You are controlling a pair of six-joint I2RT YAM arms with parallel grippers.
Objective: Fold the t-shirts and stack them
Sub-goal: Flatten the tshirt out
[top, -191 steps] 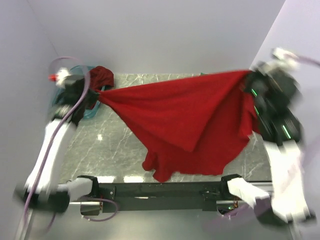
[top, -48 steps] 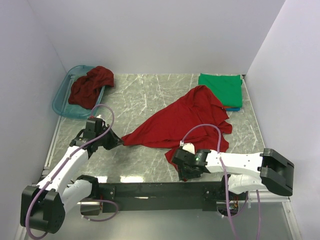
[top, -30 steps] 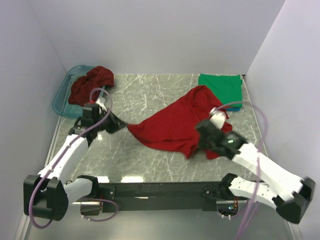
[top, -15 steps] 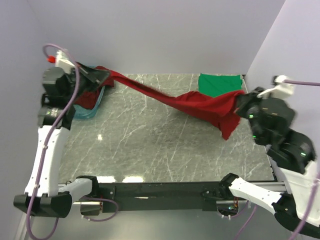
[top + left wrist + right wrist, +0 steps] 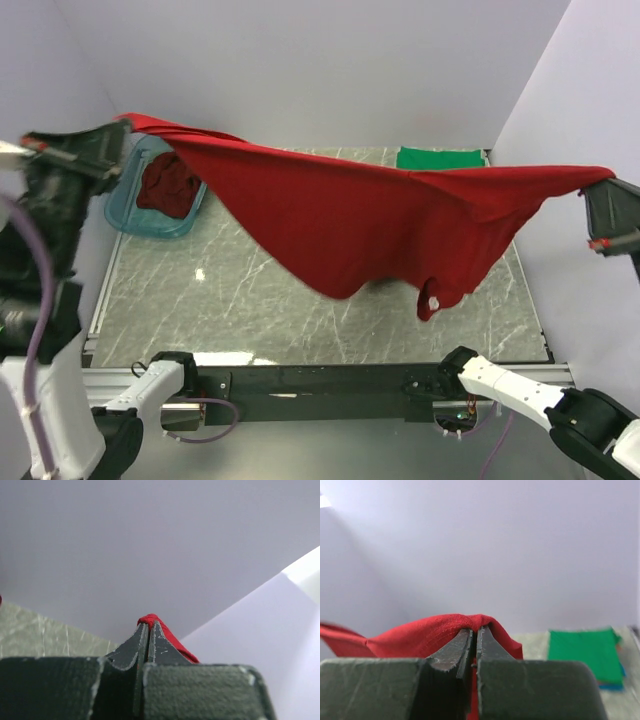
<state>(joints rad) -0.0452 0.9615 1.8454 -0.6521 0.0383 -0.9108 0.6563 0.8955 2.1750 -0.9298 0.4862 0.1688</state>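
Entry: red shirt (image 5: 360, 215). You have it strung in the air from the upper left of the overhead frame to the right edge, its middle sagging toward lower centre and apparently clear of the table (image 5: 250, 300). Left gripper (image 5: 148, 626): jaws pressed together on a small fold of the red cloth. Right gripper (image 5: 476, 630): the same, clamped tight on a thin ridge of it. Also present: maroon shirt (image 5: 165, 190) in the teal basket (image 5: 150, 230) at left; folded green shirt (image 5: 440, 158) at the top right. Hazards, as judged: each pinch takes very little cloth, so more tension may pull an edge free; the hang looks lopsided, so lowering it may leave creases; the right end could sweep the green shirt.
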